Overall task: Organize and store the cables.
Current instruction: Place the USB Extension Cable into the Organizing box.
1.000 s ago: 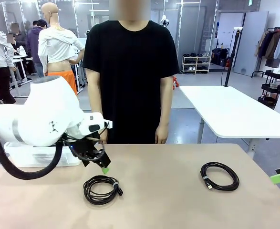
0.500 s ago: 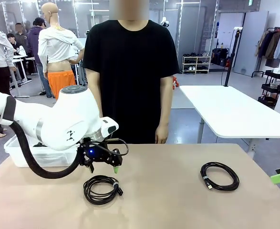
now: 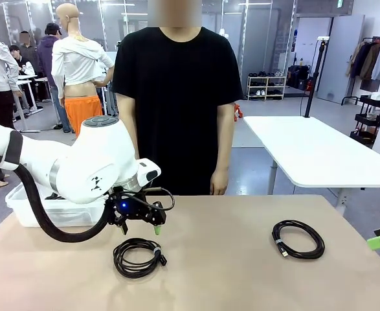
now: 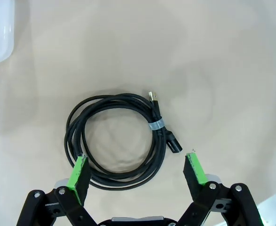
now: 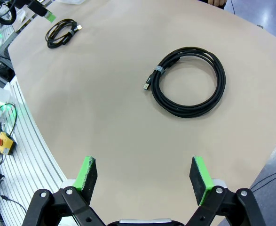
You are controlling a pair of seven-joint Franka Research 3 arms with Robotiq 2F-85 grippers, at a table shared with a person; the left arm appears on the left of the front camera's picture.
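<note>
Cable coil (image 4: 157, 125) flat below left hand (image 4: 136, 159) (wide open, empty), USB tip (image 4: 151, 95) away from it

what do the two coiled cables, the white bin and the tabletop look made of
Left cable and right cable: black cord with a dull sheen, likely a rubber or PVC jacket; plug tips glint like metal. White bin: smooth, slightly glossy, probably plastic. Tabletop: flat tan matte surface, maybe laminate; the look leaves it open.
</note>
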